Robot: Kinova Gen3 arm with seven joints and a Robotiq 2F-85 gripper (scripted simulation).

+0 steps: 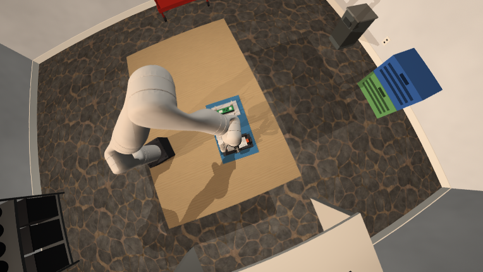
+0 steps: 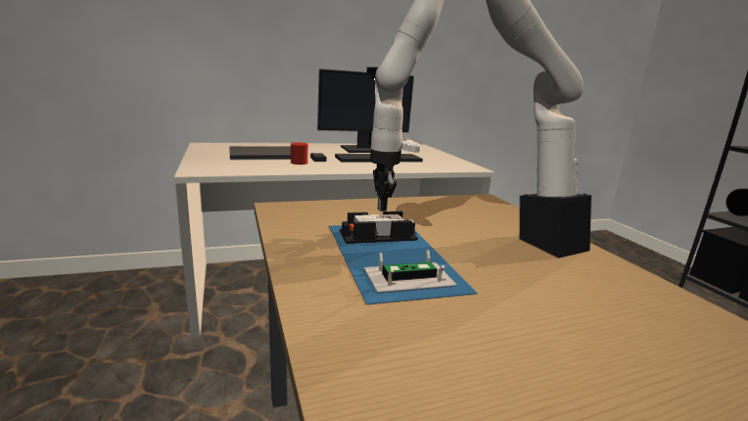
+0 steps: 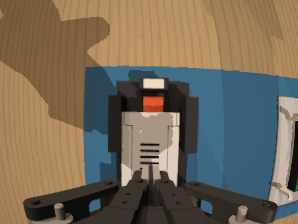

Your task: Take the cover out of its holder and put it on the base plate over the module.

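The light grey cover (image 3: pixel 149 144) with vent slots sits in its black holder (image 3: pixel 189 129) at one end of the blue mat (image 2: pixel 360 251). It also shows in the exterior view (image 2: pixel 378 220). My gripper (image 3: pixel 150 175) is shut with its fingertips pressed together and nothing between them. It hangs just above the cover's near end, as the exterior view (image 2: pixel 383 205) shows. The white base plate (image 2: pixel 409 280) with corner posts carries the green module (image 2: pixel 409 270), uncovered, at the mat's other end. From above, my wrist (image 1: pixel 231 135) hides most of the holder.
An orange tab (image 3: pixel 153 102) sits at the holder's far end. My black arm base (image 2: pixel 554 223) stands on the wooden table. A second desk with a monitor (image 2: pixel 345 107) and a red cup (image 2: pixel 299 153) stands behind. A black shelf (image 2: pixel 724 209) is at the right.
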